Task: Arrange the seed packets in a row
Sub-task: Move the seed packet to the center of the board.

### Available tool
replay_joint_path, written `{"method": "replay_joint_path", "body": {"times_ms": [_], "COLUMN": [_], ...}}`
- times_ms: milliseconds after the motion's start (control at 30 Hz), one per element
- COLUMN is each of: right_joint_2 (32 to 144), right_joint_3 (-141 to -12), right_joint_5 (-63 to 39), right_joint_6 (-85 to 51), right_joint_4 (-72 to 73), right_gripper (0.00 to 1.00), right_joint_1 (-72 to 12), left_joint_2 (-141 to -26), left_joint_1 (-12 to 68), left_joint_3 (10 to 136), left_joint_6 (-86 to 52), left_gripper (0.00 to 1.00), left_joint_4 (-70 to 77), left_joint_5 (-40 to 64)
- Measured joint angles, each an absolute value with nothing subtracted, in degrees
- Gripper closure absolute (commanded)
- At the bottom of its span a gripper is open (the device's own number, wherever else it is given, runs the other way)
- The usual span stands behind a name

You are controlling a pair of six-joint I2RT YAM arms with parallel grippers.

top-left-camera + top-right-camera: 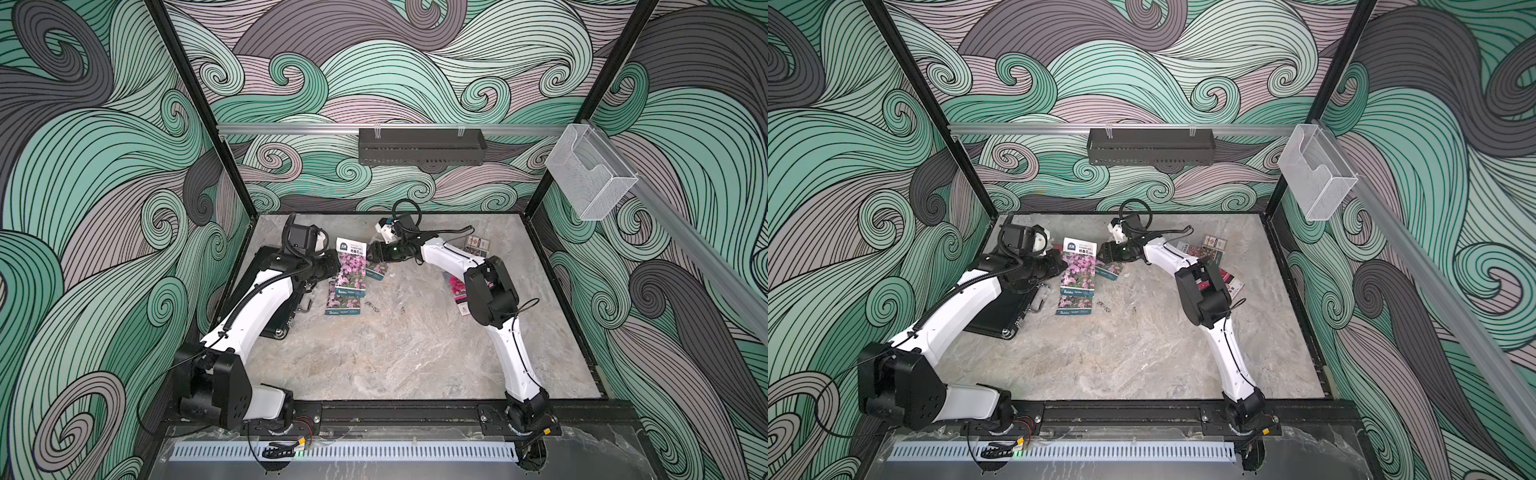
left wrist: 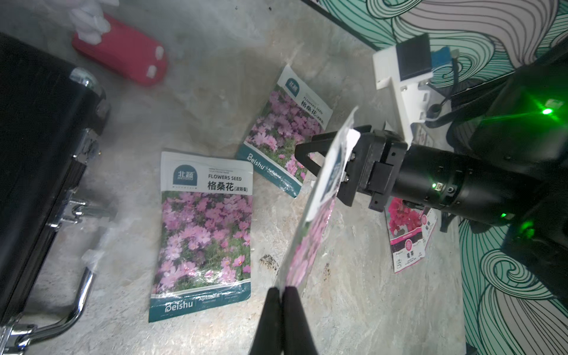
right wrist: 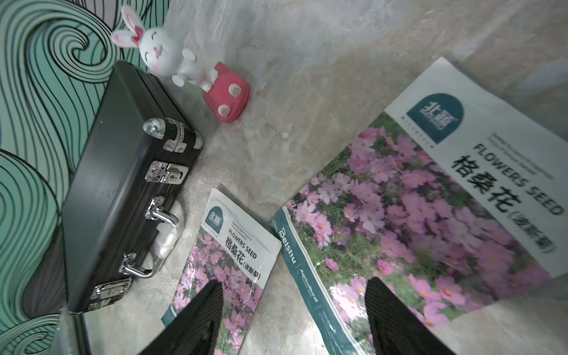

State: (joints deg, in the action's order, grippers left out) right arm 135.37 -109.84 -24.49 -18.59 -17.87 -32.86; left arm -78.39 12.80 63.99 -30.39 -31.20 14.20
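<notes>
Packets in both top views: the left fingers (image 1: 334, 259) are pinched shut on the lifted packet (image 1: 352, 268), purple-pink, clear of the counter (image 1: 395, 353) near 11 o'clock, long axis 12 to 6. The right fingers (image 1: 372, 252), spread and empty, hang at its 3 o'clock above the 2nd packet (image 1: 378, 271); the 3rd packet (image 1: 343, 302) lies flat at the lifted one's 6 o'clock. Left wrist view: the lifted packet, edge-on, crosses the right fingers; contact I cannot tell. Magenta packets (image 2: 402, 221) lie beyond, toward 3 o'clock. Right wrist view: the 2nd packet lies just beneath the spread fingers, teal band between them, axis seemingly 8 to 2 o'clock, so the right arm is nearer.
</notes>
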Motion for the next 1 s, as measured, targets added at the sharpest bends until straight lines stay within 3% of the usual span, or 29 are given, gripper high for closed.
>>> {"method": "replay_joint_path", "body": {"times_ms": [700,1000], "right_joint_2": [142.39,133.69], "right_joint_3": [-119.96,-107.31], "right_joint_5": [-19.09,-16.43], "right_joint_6": [-20.16,-19.44], "right_joint_4": [-30.06,-32.93], "right_gripper": [0.26,0.25], "right_joint_1": [-33.89,-30.2], "left_joint_2": [-75.85,-75.9], "left_joint_1": [10.26,10.24], "left_joint_3": [62.0,62.0], "left_joint_6": [-30.39,-30.37], "left_gripper": [1.0,1.0], "left_joint_4": [-31.86,-31.7], "left_joint_5": [14.24,14.87]}}
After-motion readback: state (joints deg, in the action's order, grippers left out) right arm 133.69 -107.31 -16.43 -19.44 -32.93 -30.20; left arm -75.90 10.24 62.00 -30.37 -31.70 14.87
